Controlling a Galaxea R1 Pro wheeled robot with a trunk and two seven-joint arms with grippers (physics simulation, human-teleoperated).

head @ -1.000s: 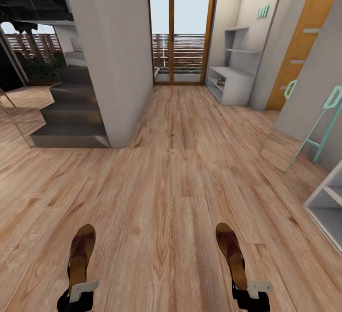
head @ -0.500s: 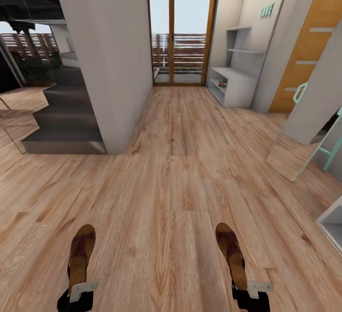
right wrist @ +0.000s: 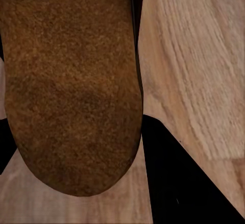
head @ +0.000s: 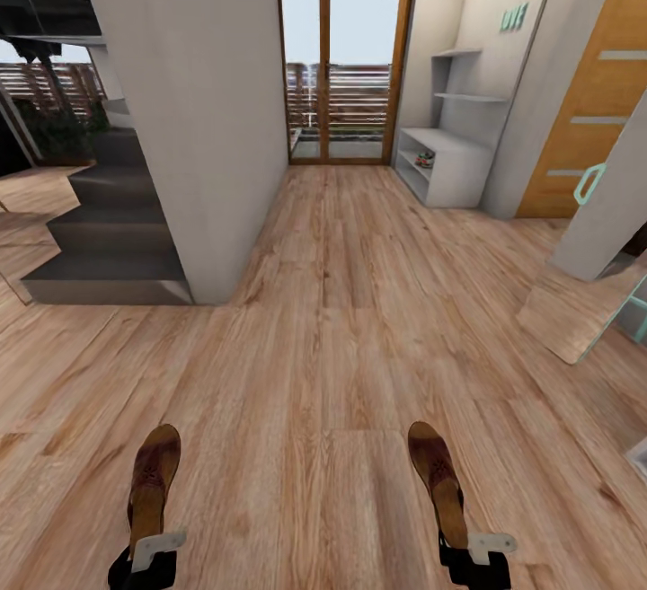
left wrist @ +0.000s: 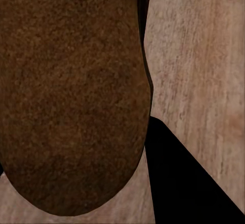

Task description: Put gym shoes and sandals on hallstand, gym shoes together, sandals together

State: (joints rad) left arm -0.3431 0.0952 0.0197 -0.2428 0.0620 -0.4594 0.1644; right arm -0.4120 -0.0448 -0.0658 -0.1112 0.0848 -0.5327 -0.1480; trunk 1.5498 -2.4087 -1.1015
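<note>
Low in the head view I hold two dark-brown sandals out over the wood-plank corridor floor (head: 341, 321). My left gripper (head: 149, 552) is shut on the heel of the left sandal (head: 153, 480). My right gripper (head: 469, 550) is shut on the heel of the right sandal (head: 438, 475). Up close, the left sandal's brown surface (left wrist: 71, 91) and the right sandal's (right wrist: 71, 81) show in the wrist views above floor planks. The pale hallstand (head: 458, 148), with its wall shelves (head: 472, 96), stands far ahead on the right; a small reddish item (head: 425, 159) sits in its open shelf, too small to identify.
A white wall block (head: 189, 105) and grey stairs (head: 108, 240) stand on the left. A glass door (head: 341, 60) closes the corridor's end. An orange door (head: 602, 96), a leaning mirror panel (head: 584, 307) and a white unit's corner (head: 640, 457) line the right side.
The whole head view has shifted: walls, stairs and the hallstand slide outward and look nearer, so the camera has moved forward. Both sandals stay in the grippers as before.
</note>
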